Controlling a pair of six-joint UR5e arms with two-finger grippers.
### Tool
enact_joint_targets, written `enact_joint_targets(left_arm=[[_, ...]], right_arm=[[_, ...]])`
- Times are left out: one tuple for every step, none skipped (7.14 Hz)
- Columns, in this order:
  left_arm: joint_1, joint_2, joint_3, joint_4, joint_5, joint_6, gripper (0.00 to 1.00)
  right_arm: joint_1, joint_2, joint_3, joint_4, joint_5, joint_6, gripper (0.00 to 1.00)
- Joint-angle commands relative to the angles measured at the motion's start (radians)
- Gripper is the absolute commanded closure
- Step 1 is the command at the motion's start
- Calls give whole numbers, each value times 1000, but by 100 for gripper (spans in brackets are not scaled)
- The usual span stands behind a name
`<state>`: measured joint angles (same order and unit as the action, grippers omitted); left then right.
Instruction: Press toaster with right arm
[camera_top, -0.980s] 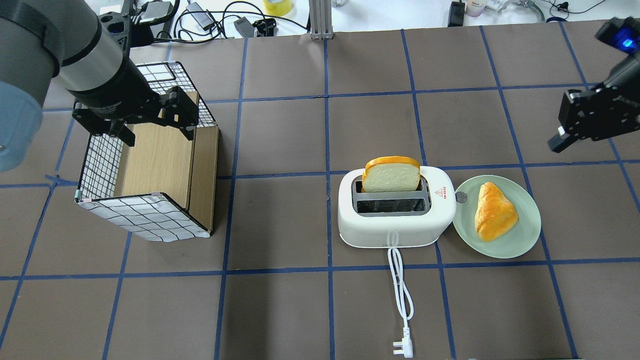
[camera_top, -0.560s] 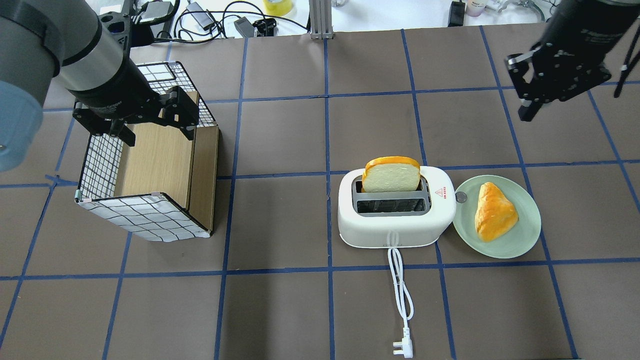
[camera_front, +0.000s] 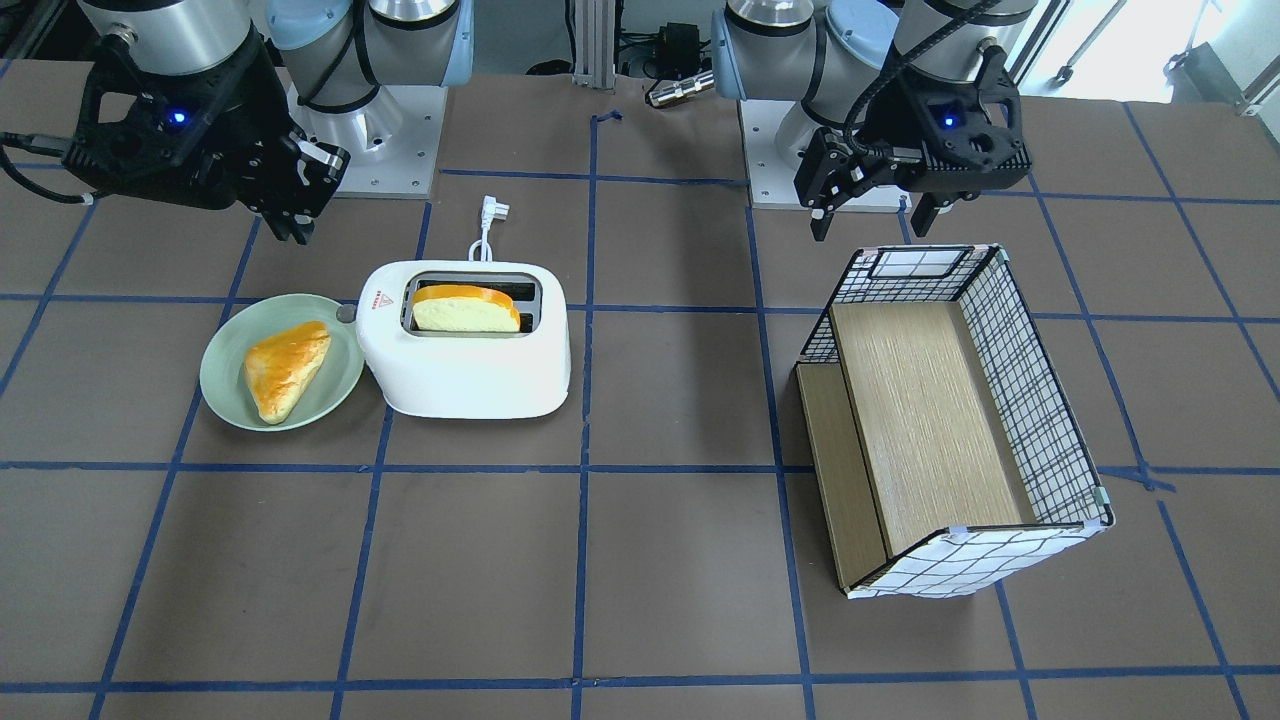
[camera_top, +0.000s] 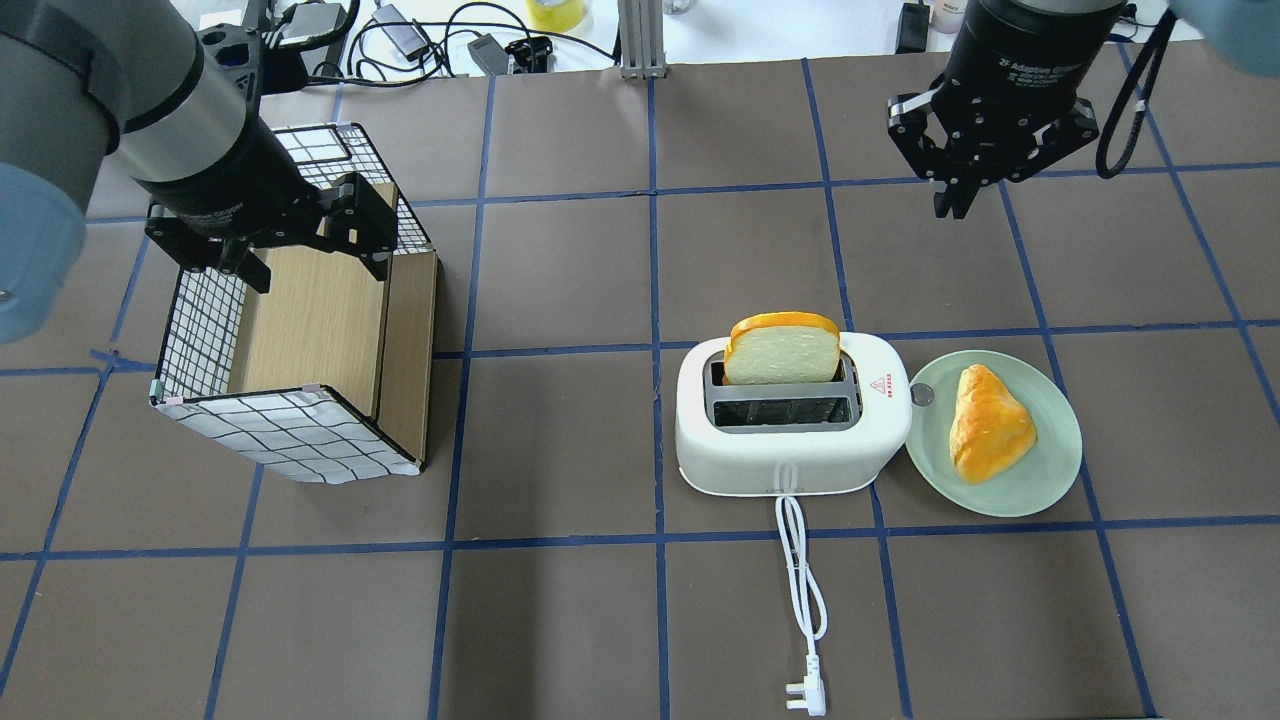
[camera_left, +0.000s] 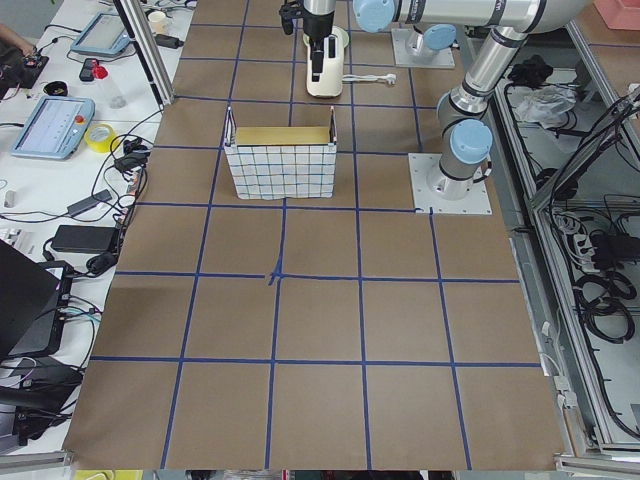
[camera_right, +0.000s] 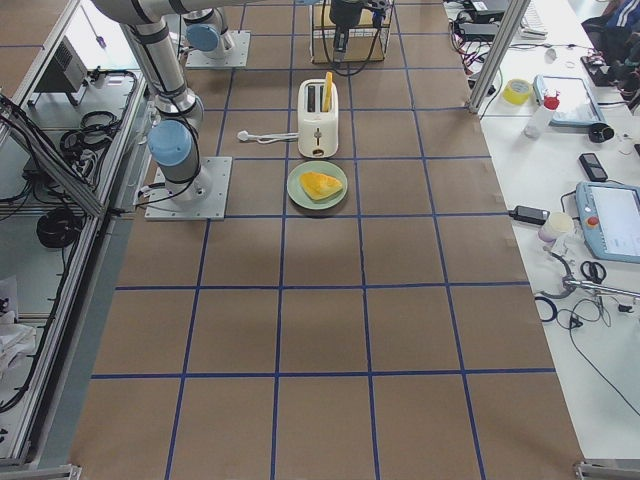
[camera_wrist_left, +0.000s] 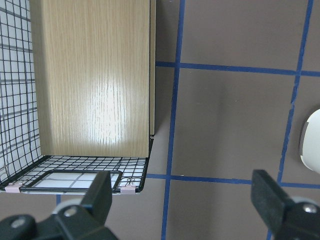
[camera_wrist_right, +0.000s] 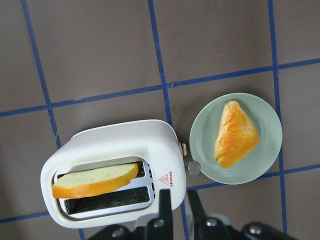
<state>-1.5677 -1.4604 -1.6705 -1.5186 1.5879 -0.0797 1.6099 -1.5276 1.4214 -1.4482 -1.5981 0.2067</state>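
Note:
The white toaster stands right of the table's middle, with a bread slice upright in its far slot. Its grey lever knob is on the end facing the plate; it also shows in the right wrist view. My right gripper hangs high over the toaster's lever end with its fingers together and holds nothing. In the right wrist view the right gripper points down at the toaster. My left gripper is open over the basket's near end.
A green plate with a pastry touches the toaster's lever end. The toaster's white cord and plug trail toward the robot. A wire basket with a wooden floor lies at the left.
My right arm has swung in from the table's right edge, leftward and away from the robot. Its gripper now points down at the toaster's lever end. The left arm has not moved.

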Motion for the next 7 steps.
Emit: enact_joint_targets(left_arm=[[0, 0, 0, 0, 0, 0, 0], [0, 0, 0, 0, 0, 0, 0], [0, 0, 0, 0, 0, 0, 0], [0, 0, 0, 0, 0, 0, 0], [0, 0, 0, 0, 0, 0, 0], [0, 0, 0, 0, 0, 0, 0], [0, 0, 0, 0, 0, 0, 0]], right_arm=[[4, 15, 10, -83, -6, 23, 2], [2, 15, 10, -95, -3, 23, 0], [4, 15, 10, -112, 0, 14, 0], [2, 17, 11, -112, 0, 13, 0], [4, 15, 10, -110, 3, 25, 0], [4, 17, 10, -110, 4, 25, 0], [4, 17, 10, -110, 4, 25, 0]])
